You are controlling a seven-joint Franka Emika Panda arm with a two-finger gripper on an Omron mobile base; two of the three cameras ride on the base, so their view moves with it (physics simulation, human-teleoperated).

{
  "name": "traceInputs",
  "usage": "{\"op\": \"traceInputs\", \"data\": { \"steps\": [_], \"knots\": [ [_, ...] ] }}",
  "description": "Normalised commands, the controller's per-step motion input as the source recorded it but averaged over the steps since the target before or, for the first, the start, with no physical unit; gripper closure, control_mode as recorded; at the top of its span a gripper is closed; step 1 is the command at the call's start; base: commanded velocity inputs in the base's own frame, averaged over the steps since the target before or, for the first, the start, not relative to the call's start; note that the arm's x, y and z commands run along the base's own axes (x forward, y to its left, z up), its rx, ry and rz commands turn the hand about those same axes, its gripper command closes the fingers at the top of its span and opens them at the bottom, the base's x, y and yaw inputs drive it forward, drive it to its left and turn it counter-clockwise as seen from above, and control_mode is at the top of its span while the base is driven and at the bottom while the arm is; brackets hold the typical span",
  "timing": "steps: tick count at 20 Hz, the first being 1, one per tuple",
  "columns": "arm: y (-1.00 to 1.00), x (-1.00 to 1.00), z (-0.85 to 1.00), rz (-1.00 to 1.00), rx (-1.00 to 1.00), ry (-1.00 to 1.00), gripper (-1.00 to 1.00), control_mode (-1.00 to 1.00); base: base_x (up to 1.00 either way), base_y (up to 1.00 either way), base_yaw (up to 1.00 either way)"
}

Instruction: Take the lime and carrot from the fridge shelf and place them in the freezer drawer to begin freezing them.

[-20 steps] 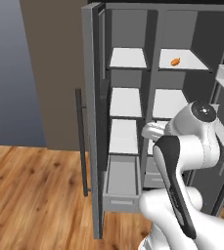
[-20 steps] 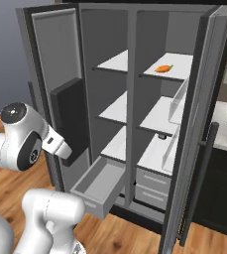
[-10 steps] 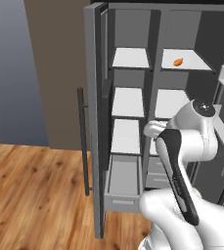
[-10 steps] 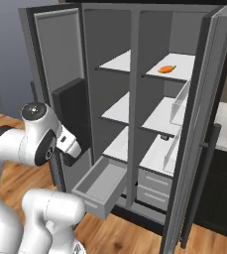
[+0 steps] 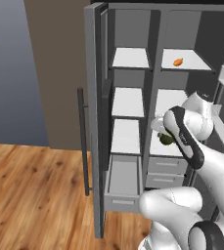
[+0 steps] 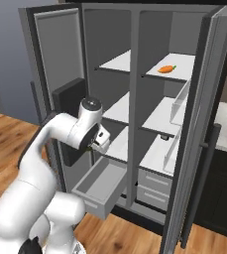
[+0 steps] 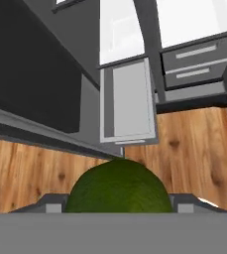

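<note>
I saw the gripper grasping the lime, a dull green, finely pitted ball at lower centre of the hand view. The smooth orange carrot lay on the flat white fridge shelf, upper right. The deep grey freezer drawer stood pulled out, bare inside, wood floor beyond its front edge.

Our arm is glossy white, built of rounded, bulbous links. We see a dark cap on the upper joint, black bands along the forearm and at the base joint, and small grey fingertips.
</note>
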Motion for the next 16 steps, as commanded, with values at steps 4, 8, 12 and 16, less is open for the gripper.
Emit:
{"op": "traceInputs", "data": {
  "steps": [4, 8, 12, 16],
  "knots": [
    [-0.16, 0.59, -0.72, 0.13, 0.00, 0.21, 1.00, -1.00, 0.00, 0.00, 0.00],
    [-0.02, 0.51, -0.74, 0.13, 0.00, 0.18, 1.00, -1.00, 0.00, 0.00, 0.00],
    [0.00, 0.46, -0.63, 0.13, 0.00, 0.10, 1.00, -1.00, 0.00, 0.00, 0.00],
    [0.00, 0.32, -0.47, 0.16, 0.00, 0.02, 1.00, -1.00, 0.00, 0.00, 0.00]
  ]
}}
